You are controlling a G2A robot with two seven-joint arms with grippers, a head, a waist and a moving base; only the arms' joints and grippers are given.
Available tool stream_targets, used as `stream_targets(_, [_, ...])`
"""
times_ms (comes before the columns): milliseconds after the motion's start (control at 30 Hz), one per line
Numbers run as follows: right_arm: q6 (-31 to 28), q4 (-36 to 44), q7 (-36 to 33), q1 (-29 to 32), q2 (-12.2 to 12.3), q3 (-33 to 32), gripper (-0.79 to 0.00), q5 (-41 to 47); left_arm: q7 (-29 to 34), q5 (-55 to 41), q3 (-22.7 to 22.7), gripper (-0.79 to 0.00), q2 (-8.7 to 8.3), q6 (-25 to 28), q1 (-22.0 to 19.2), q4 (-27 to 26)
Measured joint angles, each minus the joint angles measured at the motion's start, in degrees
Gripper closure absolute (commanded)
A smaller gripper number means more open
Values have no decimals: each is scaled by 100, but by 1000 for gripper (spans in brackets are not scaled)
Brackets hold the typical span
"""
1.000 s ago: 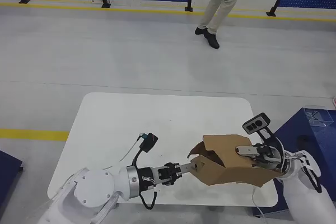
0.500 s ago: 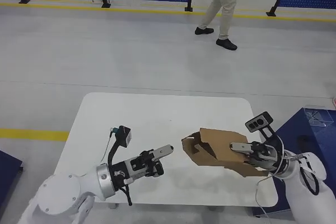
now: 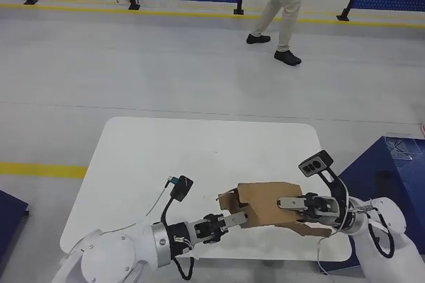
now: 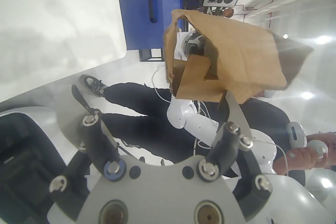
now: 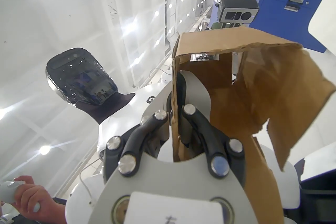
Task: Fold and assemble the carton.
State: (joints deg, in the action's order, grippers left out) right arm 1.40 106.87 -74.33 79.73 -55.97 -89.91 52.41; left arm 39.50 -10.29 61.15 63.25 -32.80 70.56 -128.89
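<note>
The brown carton (image 3: 265, 205) is half unfolded and held above the table's front right part, with loose flaps at its left end. My right gripper (image 3: 292, 203) is shut on its right wall; in the right wrist view the fingers (image 5: 183, 114) pinch the cardboard edge of the carton (image 5: 262, 93). My left gripper (image 3: 230, 221) sits at the carton's left flap, open. In the left wrist view its fingers stand wide apart (image 4: 151, 91), and one fingertip (image 4: 231, 104) touches the lower edge of the carton (image 4: 236, 57).
The white table (image 3: 163, 163) has bare surface to the left and behind the carton. A blue cabinet (image 3: 404, 177) stands just off the table's right edge with a clear box (image 3: 404, 145) on top. The carton hangs near the front edge.
The right gripper carried the carton leftward and toward the table's front. The left gripper drew back from the carton, then came in again to its left flap.
</note>
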Motion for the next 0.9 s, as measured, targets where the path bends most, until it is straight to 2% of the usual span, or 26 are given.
stream_targets(300, [42,-13,-90,93,2,-19,0,119,-64,-20,-386,-785,73,-223,-417,193])
stream_targets(700, [263,-157,188,110,-17,10,0,342,-60,-116,-282,-785,62,-384,-419,176])
stream_targets(800, [672,-375,356,59,-55,57,0,1156,-314,-176,-98,-785,65,-167,-252,25])
stream_targets(900, [1092,-689,340,-78,-83,113,0,1907,-1092,-342,422,-785,43,381,314,-382])
